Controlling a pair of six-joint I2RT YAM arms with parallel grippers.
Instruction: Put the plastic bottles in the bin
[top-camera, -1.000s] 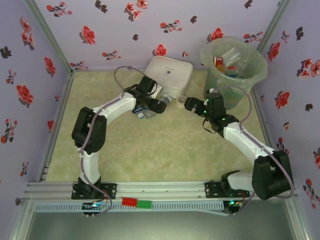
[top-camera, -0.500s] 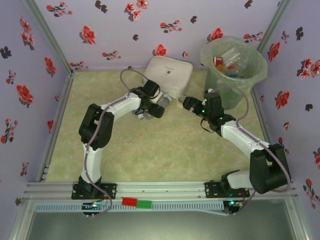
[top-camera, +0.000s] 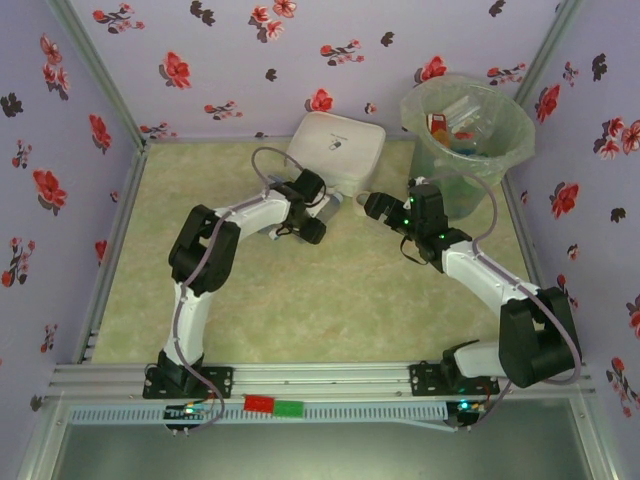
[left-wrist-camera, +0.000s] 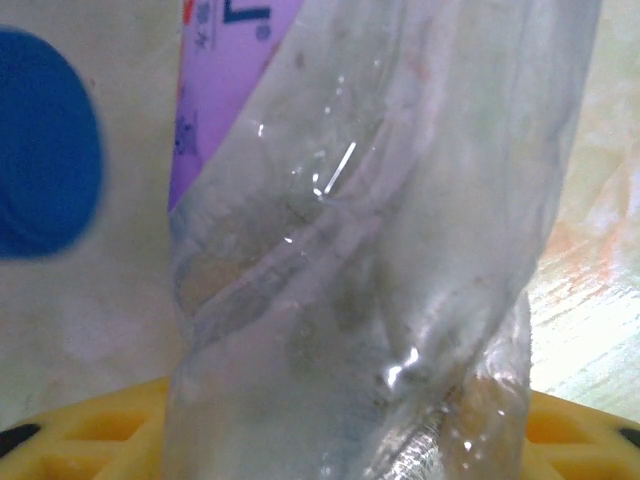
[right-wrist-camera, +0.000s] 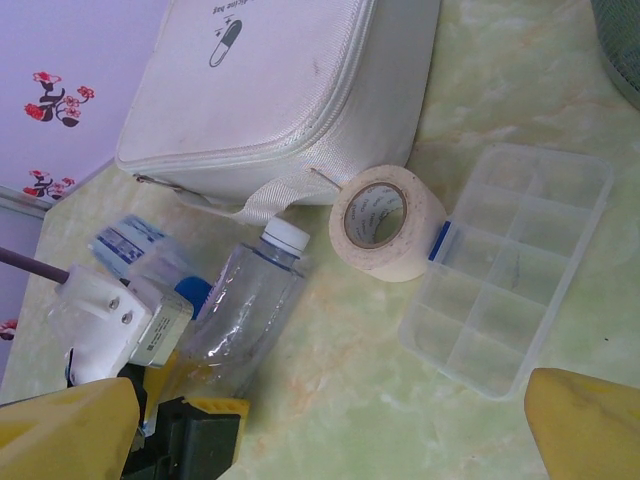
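Clear plastic bottle (right-wrist-camera: 245, 305) with a white cap and a purple label, lying on the green marbled table (top-camera: 300, 290) close to its far edge, cap end just beside the front wall of the white zip case (right-wrist-camera: 270, 90). The left gripper (top-camera: 315, 218) is at the bottle's base end; in the left wrist view the creased bottle wall rises between the two yellow fingers, which show on either side of it, but it cannot be told whether they are clenched on it or only around it. A second, flattened bottle (right-wrist-camera: 135, 245) with a blue label lies beside the first on its left, and a blue cap (right-wrist-camera: 195, 293) shows between the two. A roll of cream tape (right-wrist-camera: 385, 222) stands tilted against the case (touching its lower corner), and a clear compartment box (right-wrist-camera: 510, 270) lies flat just to the right of the roll. The right gripper (top-camera: 375, 206) hovers above these two items with its yellow fingers spread wide and nothing between them. The bin (top-camera: 432, 160), translucent green and lined with a clear bag, stands in the far right corner of the table, well apart from the bottle; several bottles (top-camera: 462, 135) already lie inside it.
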